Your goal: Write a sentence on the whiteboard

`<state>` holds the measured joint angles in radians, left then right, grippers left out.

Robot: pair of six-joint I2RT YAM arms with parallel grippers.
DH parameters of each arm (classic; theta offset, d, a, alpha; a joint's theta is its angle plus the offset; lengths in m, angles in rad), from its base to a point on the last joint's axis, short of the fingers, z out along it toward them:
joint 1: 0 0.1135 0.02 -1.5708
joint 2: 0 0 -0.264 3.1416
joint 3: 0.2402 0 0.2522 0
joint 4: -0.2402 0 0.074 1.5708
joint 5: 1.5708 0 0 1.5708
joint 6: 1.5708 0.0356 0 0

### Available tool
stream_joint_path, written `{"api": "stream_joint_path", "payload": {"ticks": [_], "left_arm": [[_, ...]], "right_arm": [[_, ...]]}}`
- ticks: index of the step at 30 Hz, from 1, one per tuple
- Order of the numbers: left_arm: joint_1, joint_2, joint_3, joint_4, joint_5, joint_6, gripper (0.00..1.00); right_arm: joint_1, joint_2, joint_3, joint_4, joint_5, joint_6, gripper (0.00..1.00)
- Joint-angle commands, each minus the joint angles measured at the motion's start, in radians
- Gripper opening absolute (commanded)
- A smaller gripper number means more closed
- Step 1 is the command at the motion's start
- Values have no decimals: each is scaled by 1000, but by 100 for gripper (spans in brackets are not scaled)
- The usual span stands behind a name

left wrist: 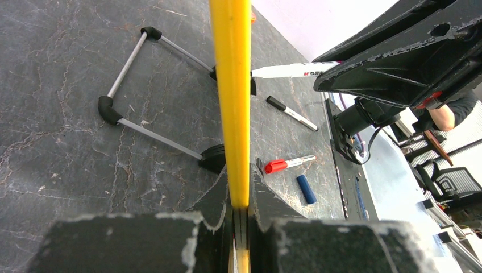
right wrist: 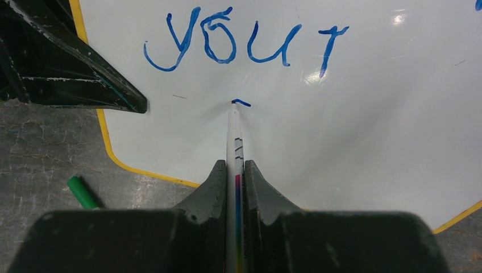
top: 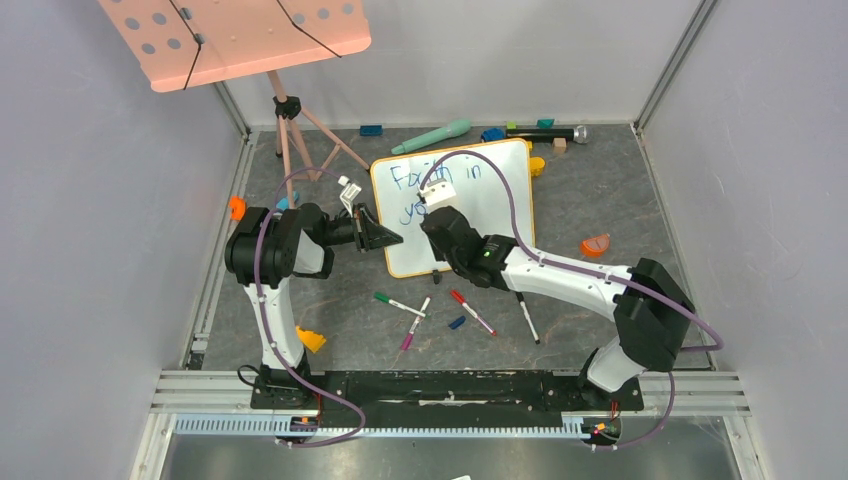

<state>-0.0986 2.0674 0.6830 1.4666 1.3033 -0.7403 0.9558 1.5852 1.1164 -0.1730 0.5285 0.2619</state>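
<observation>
Right gripper (top: 433, 205), in the overhead view, reaches over the whiteboard (top: 500, 215) from the near right, jaws clamped on a marker (right wrist: 235, 133). Left gripper (top: 388, 238) pinches the board's left edge, level with my right fingertips. Blue handwriting, the sentence (top: 425, 180), runs just beyond the right gripper: "Faith in" on the top line, with a second line partly hidden under the wrist. Four loose markers (top: 398, 303) lie behind both grippers, towards my bases.

Left wrist view: my jaws are closed tight on the board's yellow frame, which runs straight ahead from between the fingertips, seen edge-on. Left of it sits the board's wire foot (left wrist: 159, 138). Right of it lie a red-capped marker (left wrist: 289, 164), a black-capped marker (left wrist: 292, 113) and a blue cap (left wrist: 306, 189). Further ahead the held marker comes in from my other gripper to meet the board; its white barrel shows red print starting "M GR", and the rest is hidden.

Right wrist view: the marker tip touches the white surface straight ahead of my fingertips. Beyond the tip I read "your". At the tip is one short blue stroke, the start of a third line. A green marker end (right wrist: 82, 192) lies off the board, down and left of the fingers.

My judgement: press lightly and evenly, match the letter size above, work rightward into the bare white, and hold the left pinch firm so the board cannot slide.
</observation>
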Motion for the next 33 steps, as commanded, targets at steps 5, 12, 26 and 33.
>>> {"api": "stream_joint_path", "payload": {"ticks": [5,12,26,33], "left_arm": [[-11,-20,4,90,61,101,2],[-10,-21,4,90,62,101,2],[-10,-20,5,90,62,101,2],[-10,-21,4,90,62,101,2]], "right_arm": [[-2,0,-3,11,-14,-1,0],[-2,-38,-27,-32,55,11,0],[-1,-30,-38,24,-58,4,0],[-5,-71,-31,22,-46,-1,0]]}}
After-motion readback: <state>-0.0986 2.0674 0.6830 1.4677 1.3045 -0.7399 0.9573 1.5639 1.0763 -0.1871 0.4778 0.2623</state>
